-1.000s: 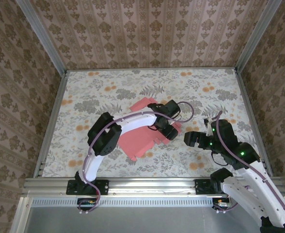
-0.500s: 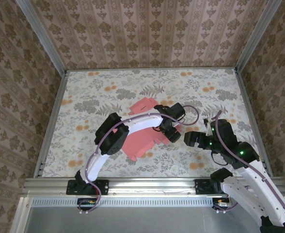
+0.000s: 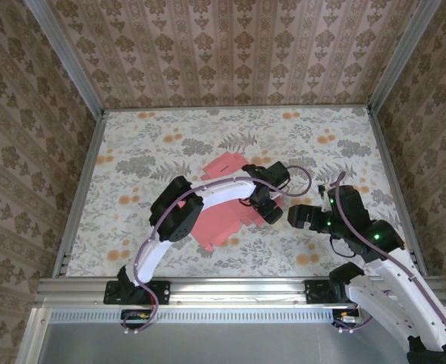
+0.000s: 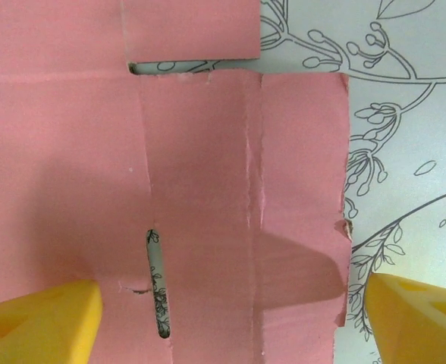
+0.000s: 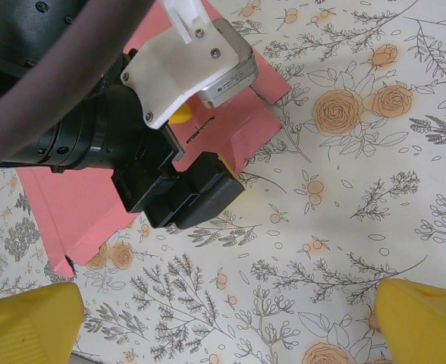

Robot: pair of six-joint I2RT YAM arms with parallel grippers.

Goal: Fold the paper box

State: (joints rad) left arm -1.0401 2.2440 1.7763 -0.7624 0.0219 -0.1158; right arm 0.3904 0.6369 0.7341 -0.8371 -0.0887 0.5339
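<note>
The paper box [image 3: 214, 221] lies flat on the floral table as a salmon-pink die-cut sheet with tabs and a narrow slot [image 4: 156, 282]. My left gripper [image 3: 265, 200] hovers over the sheet's right end, open. Its yellow fingertips [image 4: 41, 326] straddle the creased end flap [image 4: 299, 189] without touching it. In the right wrist view the left gripper [image 5: 202, 140] shows as a black and white block over the pink sheet [image 5: 64, 205]. My right gripper [image 3: 297, 216] stands open over bare table just right of the sheet, its yellow fingertips [image 5: 26, 322] wide apart with nothing between them.
Patterned walls enclose the table [image 3: 337, 136] on three sides, and a metal rail [image 3: 230, 287] runs along the near edge. The two grippers are close together at the centre right. Open floral surface lies at the back and left.
The left wrist has come down a little over the sheet's right end and its jaws have widened slightly. The right arm has stayed put.
</note>
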